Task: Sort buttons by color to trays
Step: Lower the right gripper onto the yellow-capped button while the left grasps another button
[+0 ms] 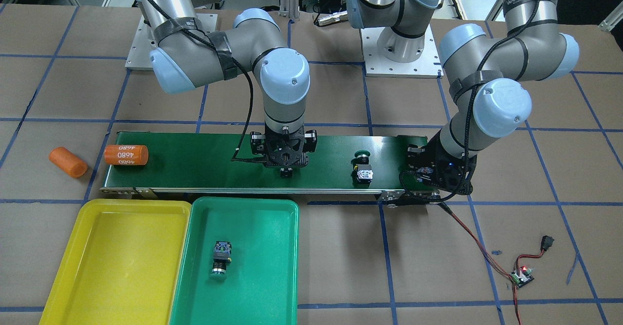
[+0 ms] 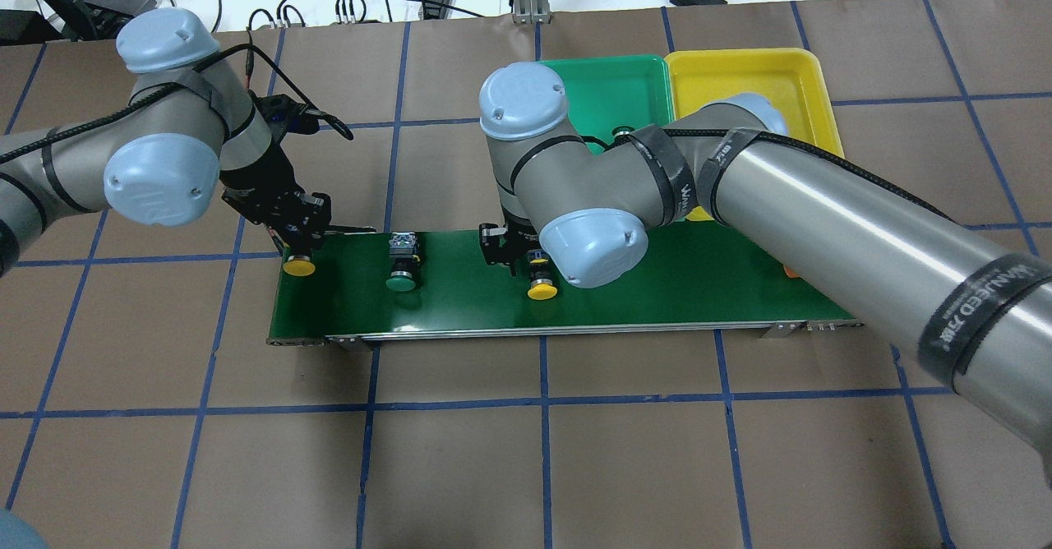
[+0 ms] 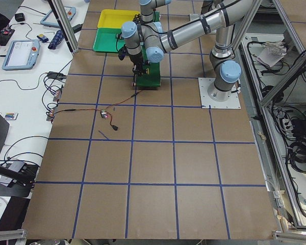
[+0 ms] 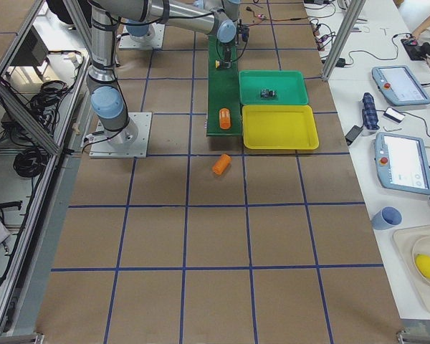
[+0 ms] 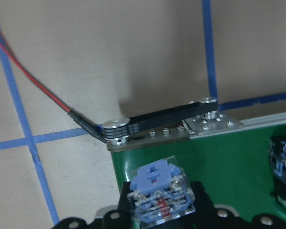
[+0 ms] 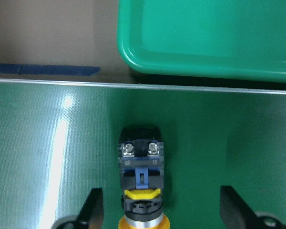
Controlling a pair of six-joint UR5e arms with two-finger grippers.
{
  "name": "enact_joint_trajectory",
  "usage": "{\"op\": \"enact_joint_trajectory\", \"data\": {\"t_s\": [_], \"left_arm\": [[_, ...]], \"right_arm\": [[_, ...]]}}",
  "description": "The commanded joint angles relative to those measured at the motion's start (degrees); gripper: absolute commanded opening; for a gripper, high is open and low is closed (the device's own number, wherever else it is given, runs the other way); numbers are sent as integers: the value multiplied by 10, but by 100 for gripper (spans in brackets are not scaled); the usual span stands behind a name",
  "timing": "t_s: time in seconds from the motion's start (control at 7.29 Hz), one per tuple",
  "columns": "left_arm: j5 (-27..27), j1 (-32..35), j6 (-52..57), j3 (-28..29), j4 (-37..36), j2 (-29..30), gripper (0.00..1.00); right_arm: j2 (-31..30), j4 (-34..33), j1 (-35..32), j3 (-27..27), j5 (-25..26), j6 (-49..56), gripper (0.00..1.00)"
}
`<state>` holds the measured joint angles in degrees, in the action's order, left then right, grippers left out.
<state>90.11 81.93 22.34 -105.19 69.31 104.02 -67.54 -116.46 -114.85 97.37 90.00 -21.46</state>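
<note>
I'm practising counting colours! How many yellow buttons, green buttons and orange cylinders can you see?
Yellow-capped buttons: 2
Green-capped buttons: 2
Orange cylinders: 2
Total: 6

1 button inside green tray

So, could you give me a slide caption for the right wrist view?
Open right gripper straddling a yellow button lying on the green conveyor belt, the green tray rim just beyond.
</note>
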Motion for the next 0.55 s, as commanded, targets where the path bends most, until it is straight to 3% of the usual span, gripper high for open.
{"op": "enact_joint_trajectory", "data": {"t_s": [0.0,0.14,0.27,0.41], "left_arm": [[1,1,5,-24,-18,-3,0],[3,1,5,-31,-20,0,14],[0,1,1,-31,-20,-4,99],[7,2,1,-30,-18,-12,100]], "right_arm": [[20,-40,1,1,6,13,50],[17,-40,4,1,10,25,11],[14,-40,16,-1,21,38,0],[12,-36,16,-5,42,58,0]]}}
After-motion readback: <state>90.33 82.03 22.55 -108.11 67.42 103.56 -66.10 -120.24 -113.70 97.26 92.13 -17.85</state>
